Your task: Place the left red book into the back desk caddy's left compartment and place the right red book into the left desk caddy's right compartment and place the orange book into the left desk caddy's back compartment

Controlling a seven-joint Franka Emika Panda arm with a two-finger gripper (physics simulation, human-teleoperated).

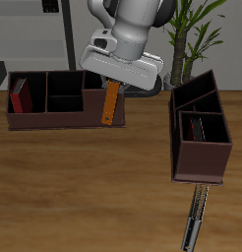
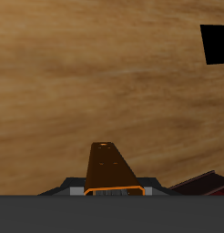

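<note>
Orange book (image 1: 111,103) upright, long axis vertical

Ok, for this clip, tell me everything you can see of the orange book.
The orange book is thin and bright orange, with a narrow spine and a small dark mark near one end. It hangs nearly upright, slightly tilted, under the gripper, which is shut on its upper end. It looks lifted off the wooden table, just in front of the back desk caddy, near its end. The wrist view shows it jutting out from the gripper over bare wood.

Gripper (image 1: 115,83) holds orange book (image 1: 111,104) aloft (slightly tilted) beside back desk caddy (image 1: 54,98).
</note>
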